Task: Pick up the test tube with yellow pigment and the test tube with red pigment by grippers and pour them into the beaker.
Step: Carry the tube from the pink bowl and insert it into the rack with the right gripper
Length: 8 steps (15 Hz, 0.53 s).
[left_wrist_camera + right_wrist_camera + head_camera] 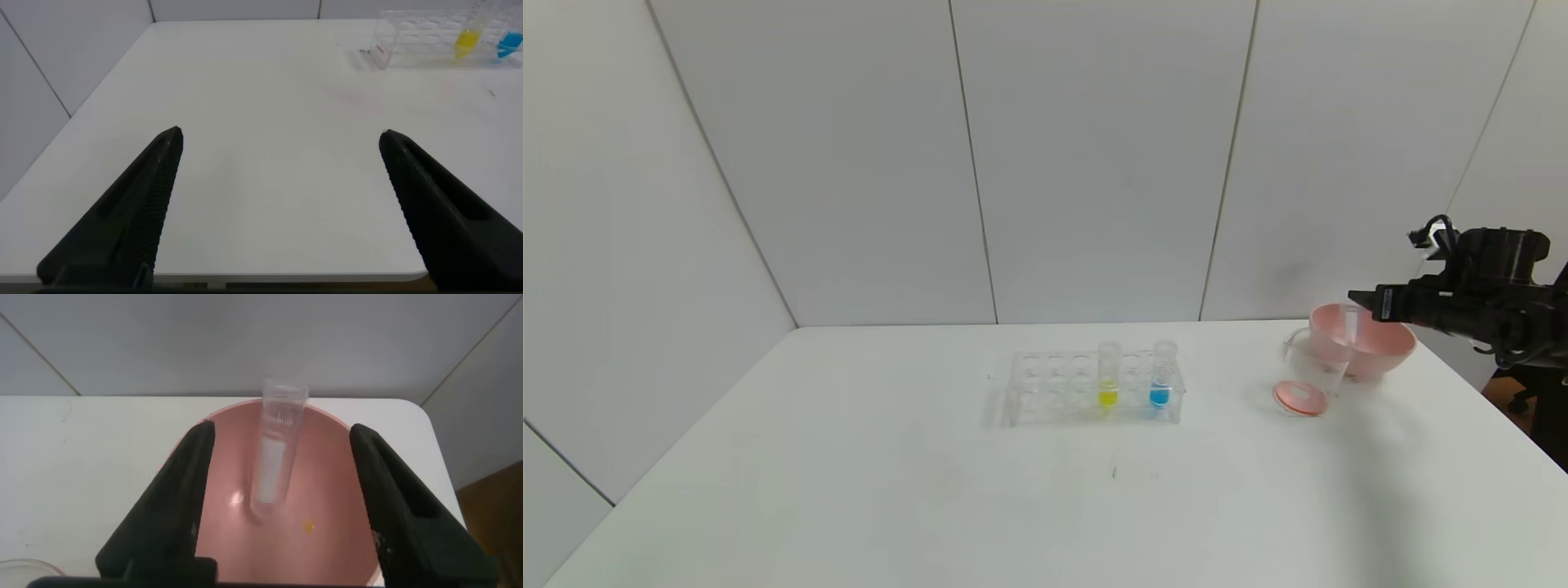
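Yellow tube (1107, 377) stands in the rack (1045, 392) mid-worktop (849, 490), beside a blue tube (1161, 377). Near the right edge, the right gripper (282, 469) hovers over the pink bowl (327, 539), fingers (176, 506) spread, an emptied tube (276, 457) between them untouched. Beaker (1308, 371) sits just beside. Left gripper (282, 143) fingers gape over bare worktop.

Three test tubes: yellow one (1108, 377) and blue one (1161, 376) in one rack (1045, 388), an emptied one (276, 457) in one pink bowl (1380, 347); one beaker (1307, 377).
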Motion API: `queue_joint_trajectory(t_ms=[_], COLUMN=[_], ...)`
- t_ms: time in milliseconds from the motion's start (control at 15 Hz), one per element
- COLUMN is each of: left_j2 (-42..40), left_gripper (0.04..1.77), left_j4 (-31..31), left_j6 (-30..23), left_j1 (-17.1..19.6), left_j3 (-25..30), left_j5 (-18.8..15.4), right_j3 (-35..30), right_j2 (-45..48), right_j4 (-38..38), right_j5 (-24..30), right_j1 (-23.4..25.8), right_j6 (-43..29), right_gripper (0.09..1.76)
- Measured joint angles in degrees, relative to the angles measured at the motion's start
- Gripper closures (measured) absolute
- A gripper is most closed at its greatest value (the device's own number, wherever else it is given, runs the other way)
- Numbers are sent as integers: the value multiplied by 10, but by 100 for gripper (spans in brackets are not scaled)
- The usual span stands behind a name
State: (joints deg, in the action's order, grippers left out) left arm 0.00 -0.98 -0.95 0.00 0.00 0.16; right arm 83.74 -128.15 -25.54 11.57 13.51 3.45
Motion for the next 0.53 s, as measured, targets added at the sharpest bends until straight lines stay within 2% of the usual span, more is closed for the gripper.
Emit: queue_joint_trajectory(t_ms=[267,533], left_j2=[0,0], left_gripper=[9,9], left_j4=[0,0], left_j6=[0,0], left_j1=[0,0], left_j3=[0,0], left_j5=[0,0], right_j3=[1,0], right_j2=[0,8], right_j4=[-5,-6], right_j5=[-1,-1], right_j1=[0,1], right_j6=[-1,1], right_gripper=[44,32])
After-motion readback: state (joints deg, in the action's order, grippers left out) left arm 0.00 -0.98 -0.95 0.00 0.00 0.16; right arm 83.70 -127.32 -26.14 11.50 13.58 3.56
